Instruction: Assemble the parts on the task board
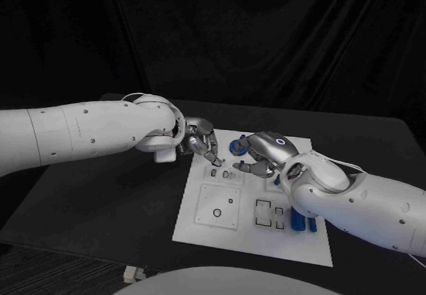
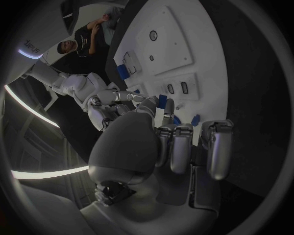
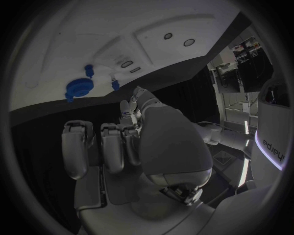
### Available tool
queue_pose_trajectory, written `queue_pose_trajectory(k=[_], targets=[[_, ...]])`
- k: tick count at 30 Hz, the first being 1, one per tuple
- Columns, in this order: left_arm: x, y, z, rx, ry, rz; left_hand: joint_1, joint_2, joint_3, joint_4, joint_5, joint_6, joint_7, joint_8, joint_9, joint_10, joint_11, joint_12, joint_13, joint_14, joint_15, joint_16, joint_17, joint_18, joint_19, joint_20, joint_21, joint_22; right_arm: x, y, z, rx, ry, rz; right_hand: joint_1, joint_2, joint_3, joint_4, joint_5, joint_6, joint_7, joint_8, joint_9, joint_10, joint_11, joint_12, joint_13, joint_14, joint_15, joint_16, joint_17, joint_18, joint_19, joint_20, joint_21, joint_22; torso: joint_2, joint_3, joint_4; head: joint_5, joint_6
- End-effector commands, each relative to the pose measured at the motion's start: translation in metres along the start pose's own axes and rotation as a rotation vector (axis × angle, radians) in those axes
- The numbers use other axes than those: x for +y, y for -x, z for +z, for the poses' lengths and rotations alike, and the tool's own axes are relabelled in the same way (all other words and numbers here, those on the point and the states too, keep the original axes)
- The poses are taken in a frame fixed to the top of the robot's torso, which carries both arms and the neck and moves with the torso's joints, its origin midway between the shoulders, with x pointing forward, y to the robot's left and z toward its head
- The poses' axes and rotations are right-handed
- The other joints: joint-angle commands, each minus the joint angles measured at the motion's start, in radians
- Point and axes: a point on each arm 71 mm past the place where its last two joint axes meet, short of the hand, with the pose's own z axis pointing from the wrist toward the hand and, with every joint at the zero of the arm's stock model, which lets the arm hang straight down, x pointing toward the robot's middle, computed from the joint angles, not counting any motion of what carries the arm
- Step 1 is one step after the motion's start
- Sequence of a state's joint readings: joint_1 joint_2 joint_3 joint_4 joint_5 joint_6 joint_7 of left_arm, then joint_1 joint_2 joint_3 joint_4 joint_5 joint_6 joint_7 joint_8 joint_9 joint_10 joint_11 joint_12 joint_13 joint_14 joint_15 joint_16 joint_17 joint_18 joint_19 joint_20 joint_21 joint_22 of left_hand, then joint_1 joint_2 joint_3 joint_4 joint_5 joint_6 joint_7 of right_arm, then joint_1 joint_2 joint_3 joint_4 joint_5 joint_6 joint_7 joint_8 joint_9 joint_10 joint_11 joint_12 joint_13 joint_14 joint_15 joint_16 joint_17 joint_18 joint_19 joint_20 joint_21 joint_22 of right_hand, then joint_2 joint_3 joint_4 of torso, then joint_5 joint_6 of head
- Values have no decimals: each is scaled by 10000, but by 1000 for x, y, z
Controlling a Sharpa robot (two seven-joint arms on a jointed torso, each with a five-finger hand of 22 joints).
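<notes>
The white task board (image 1: 228, 238) lies mid-table. My left hand (image 1: 202, 144) hovers over its far left corner, fingers curled in, tips touching down near two small slots (image 1: 226, 173). My right hand (image 1: 258, 159) is close beside it at the far edge, three fingers curled (image 3: 104, 144), thumb and one finger reaching to the board (image 3: 131, 104). Whether they pinch anything is hidden. A round blue part (image 3: 78, 88) lies on the board just beyond that hand, seen as a blue spot (image 1: 239, 146). Two small blue parts (image 3: 114, 84) sit near it. Blue pieces (image 2: 161, 101) show past my left fingertips.
Two long blue parts (image 1: 299, 221) lie beside the slots at the board's near right. A raised square plate with two holes (image 1: 217, 205) takes up the board's near left. Black table (image 1: 101, 208) lies bare left of the board.
</notes>
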State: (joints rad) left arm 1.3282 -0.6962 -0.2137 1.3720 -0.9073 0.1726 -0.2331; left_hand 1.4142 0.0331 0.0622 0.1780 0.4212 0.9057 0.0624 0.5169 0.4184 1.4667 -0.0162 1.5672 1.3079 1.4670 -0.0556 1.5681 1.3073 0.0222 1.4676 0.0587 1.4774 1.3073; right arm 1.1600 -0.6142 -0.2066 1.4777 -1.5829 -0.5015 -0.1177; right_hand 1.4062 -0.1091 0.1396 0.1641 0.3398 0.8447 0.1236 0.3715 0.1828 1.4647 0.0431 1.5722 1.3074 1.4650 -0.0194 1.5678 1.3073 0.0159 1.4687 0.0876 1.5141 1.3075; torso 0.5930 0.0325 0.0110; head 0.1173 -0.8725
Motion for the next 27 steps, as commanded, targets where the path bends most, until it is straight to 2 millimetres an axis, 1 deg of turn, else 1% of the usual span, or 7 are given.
queue_pose_trajectory(k=[1,12,16,18,22,26,27], targets=[[0,-2,1,90,296,-36,-79,-54,576,-505,4,65,-144,224,1125,1041,-28,36,2629,1038,-63,27,2635,39,263,-57,19,2238,-5,12,-8,-552,-85,-173,-73,-37,40,5,-81,-65,1,-44,-8,1061,5,-15,2634,1058,-36,30,2635,43,603,-22,-103,2362,-1,2,0,25,-2],[-5,-8,8,718,1542,334,-194,-47,680,-446,4,6,-132,201,1159,1041,-25,36,2629,1038,-66,27,2635,31,289,-64,41,2253,-21,48,-63,-1008,-591,-136,-81,-84,28,40,-290,-139,18,-79,-8,1061,21,-15,2634,1058,-23,30,2635,69,548,-7,-195,2326,3,3,-1,-1,-2],[-12,-6,11,1107,2232,712,-321,-71,763,-401,-110,43,-154,214,1204,1041,-35,36,2629,1038,-74,27,2635,25,316,-71,62,2267,-28,59,-80,-1123,-881,-198,-61,-91,36,48,-335,-134,14,-74,-2,1061,20,-15,2634,1058,-22,30,2635,72,542,-4,-207,2321,2,4,-1,-84,-2],[-17,-4,14,1307,2565,958,-421,-107,948,-413,-365,41,-169,147,1218,1041,-35,36,2629,1038,-83,27,2635,36,290,-82,15,2254,-32,63,-87,-1181,-1033,-233,-59,-94,37,55,-354,-130,14,-71,0,1061,20,-15,2634,1058,-23,30,2635,76,534,-4,-219,2316,-5,9,-3,-181,-2],[-30,1,22,1629,3123,1437,-625,-151,1230,-442,-593,17,-130,-107,1151,1041,-3,36,2629,1038,-69,27,2635,39,286,-76,-14,2252,-40,68,-96,-1231,-1338,-211,-45,-100,43,75,-407,-120,11,-63,7,1061,16,-15,2634,1058,-24,30,2635,73,540,-3,-213,2319,-5,19,-9,-350,-2],[-42,3,31,1745,3460,1735,-673,-167,1355,-503,-699,57,-126,-215,1119,1041,16,36,2629,1038,-55,27,2635,35,302,-67,-5,2260,-42,71,-102,-1257,-1455,-141,-38,-105,45,84,-433,-125,14,-65,8,1061,17,-15,2634,1058,-24,30,2635,69,549,-3,-198,2325,1,10,-5,-483,-2],[-45,3,33,1775,3509,1799,-678,-173,1394,-531,-708,76,-126,-239,1114,1041,21,36,2629,1038,-54,27,2635,33,310,-65,1,2264,-42,71,-104,-1272,-1459,-121,-38,-105,45,84,-433,-125,14,-65,8,1061,17,-15,2634,1058,-24,30,2635,69,549,-3,-198,2325,-14,33,-18,-483,-2]])
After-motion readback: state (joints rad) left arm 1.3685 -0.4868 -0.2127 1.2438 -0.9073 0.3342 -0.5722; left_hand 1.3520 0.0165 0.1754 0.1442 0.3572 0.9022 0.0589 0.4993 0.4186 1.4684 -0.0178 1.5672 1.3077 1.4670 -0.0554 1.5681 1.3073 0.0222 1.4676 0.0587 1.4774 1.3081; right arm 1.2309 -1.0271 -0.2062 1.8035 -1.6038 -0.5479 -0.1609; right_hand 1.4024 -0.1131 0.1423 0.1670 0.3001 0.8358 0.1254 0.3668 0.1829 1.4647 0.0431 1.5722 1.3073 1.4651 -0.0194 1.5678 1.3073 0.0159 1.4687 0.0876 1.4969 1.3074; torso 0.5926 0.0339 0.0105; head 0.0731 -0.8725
